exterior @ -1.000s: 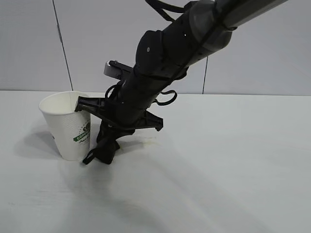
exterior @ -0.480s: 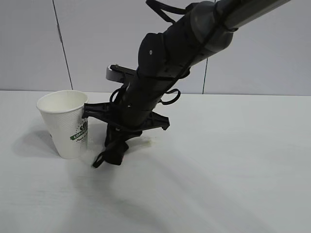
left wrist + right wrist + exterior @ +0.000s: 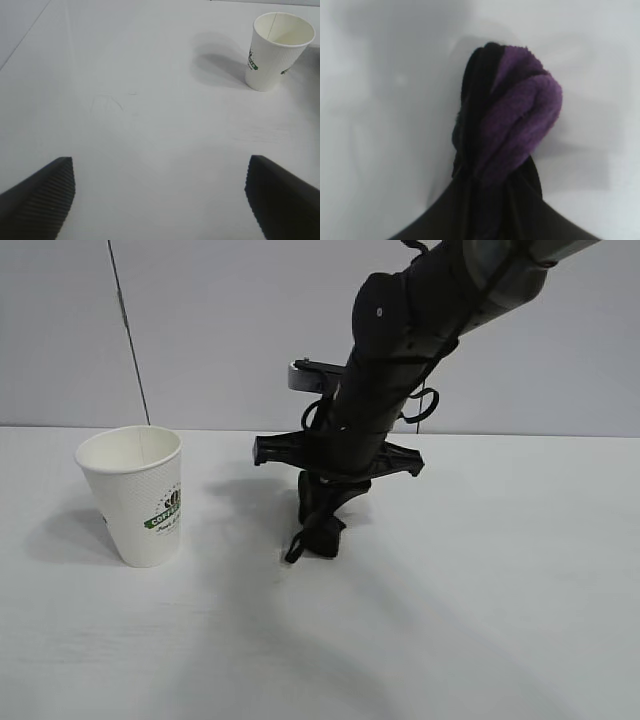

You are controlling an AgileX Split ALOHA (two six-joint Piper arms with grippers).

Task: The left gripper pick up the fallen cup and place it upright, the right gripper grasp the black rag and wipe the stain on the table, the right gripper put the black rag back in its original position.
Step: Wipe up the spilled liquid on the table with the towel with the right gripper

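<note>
**Right end effector pinched on rag, cup upright off to the side**

Cup (image 3: 138, 496) — standing upright on the surface (image 3: 480, 620), open mouth up, green and black logo facing the exterior camera. Sits at the exterior view's left, well apart from the right arm. Nothing touches it. Also visible in the left wrist view (image 3: 276, 50), far from that arm's fingers.

Right end effector (image 3: 322, 525) — points steeply down toward the surface near the middle of the exterior view, fingers closed tight on the black rag (image 3: 318, 538). The rag hangs bunched below the fingers, its lower end at or just above the surface; contact cannot be told. A thin black loop trails off the bunch on the side toward the cup. The right wrist view shows the rag (image 3: 507, 125) as a twisted wad, a purple fold wrapped over black cloth, white surface behind it.

Stain — no amber blotch can be made out on the surface in any view.

Left end effector (image 3: 160, 197) — fingers (image 3: 42, 192) spread wide, holding nothing, hovering over bare surface with the cup well ahead of it.
</note>
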